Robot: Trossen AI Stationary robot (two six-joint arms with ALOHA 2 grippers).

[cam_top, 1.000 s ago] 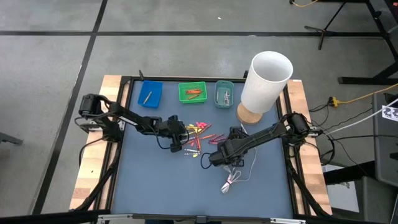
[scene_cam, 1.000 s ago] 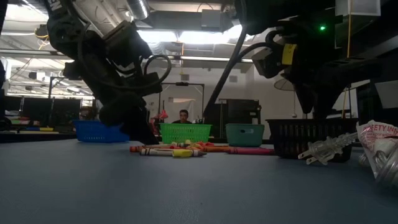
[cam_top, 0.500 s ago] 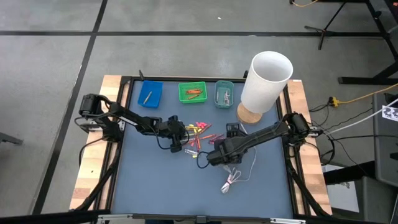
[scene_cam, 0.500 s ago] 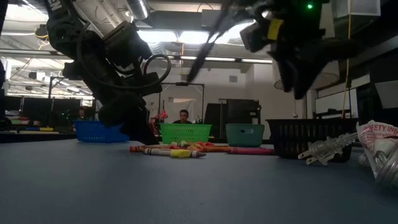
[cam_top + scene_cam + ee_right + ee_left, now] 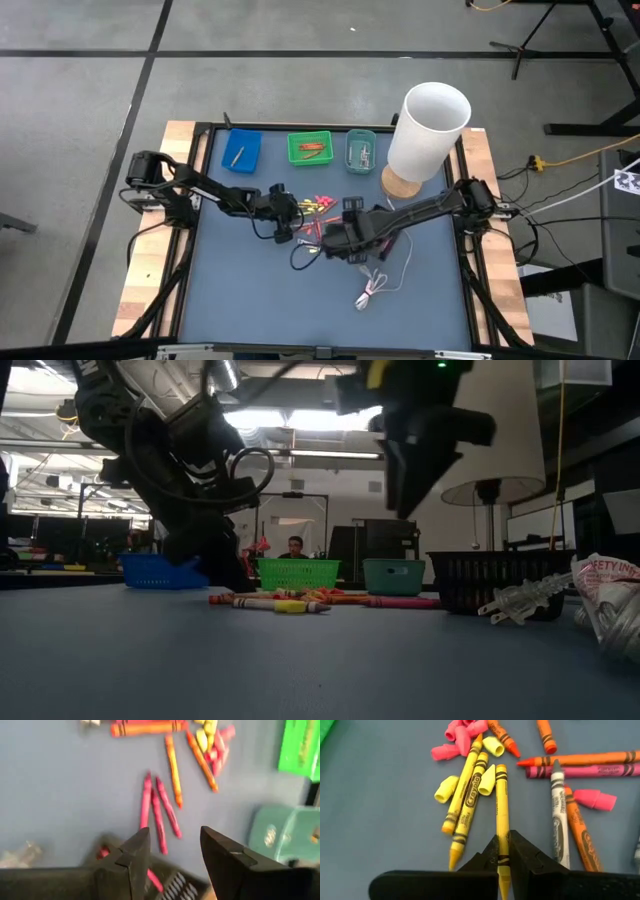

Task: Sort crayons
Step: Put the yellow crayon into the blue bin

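The left gripper is down on the blue tabletop near its middle, fingers pinched tight on one yellow crayon at the edge of the scattered crayons. The rest lie loose around it: more yellow ones, orange, pink, a white one and some pink and yellow pencil-cap erasers. The right gripper hangs just beside the pile, on the side toward the right edge, jaws wide apart and holding nothing. Along the far edge stand a blue tray, a green tray and a teal tray
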